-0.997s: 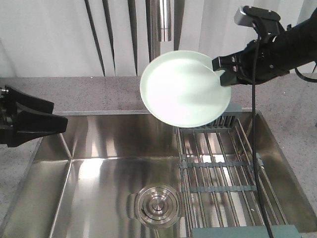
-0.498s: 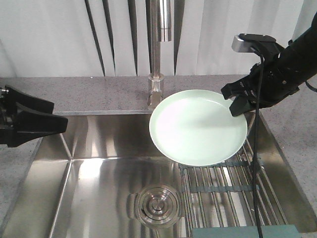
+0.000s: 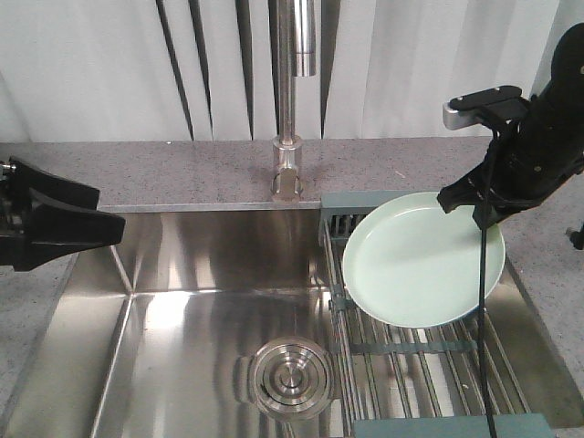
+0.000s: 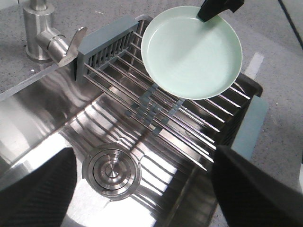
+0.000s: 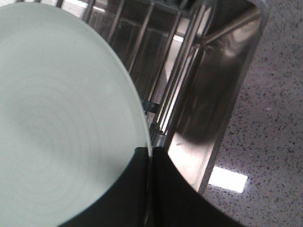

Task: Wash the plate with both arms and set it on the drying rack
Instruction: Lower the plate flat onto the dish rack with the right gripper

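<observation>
ok so starting at the far left of the front view: the left arm (image 3: 46,224) sits at mid height over the sink's left edge, pointing right. In its own wrist view the jaws are spread wide, one finger in each bottom corner of the frame, nothing between them but steel.

Next over is the sink (image 3: 182,274), shiny stainless, with the round drain (image 3: 288,378) at bottom centre. The faucet (image 3: 294,91) stands straight up at top centre, its base on the speckled grey surface (image 3: 182,169) behind the basin.

The right half of the sink is covered by the drying rack (image 3: 401,356). Its steel rods run front to back, with grey-green cross bars and a slotted box at the far end.

The plate (image 3: 422,260) is centre right, over the back part of that rack. It's tilted, with the hollow face turned up and toward the camera, high edge at upper right and low edge at lower left. Being round it has no real long axis, but it reads as an oval that's wider side to side. Can't tell whether the low edge touches the rods.

At the upper right, the right arm (image 3: 538,146) has its jaws pinched on the plate's upper right rim. Its wrist view shows a black finger on each side of the edge. A grey module (image 3: 481,96) sits on top of it, and a black cable (image 3: 484,301) hangs down across the plate.
</observation>
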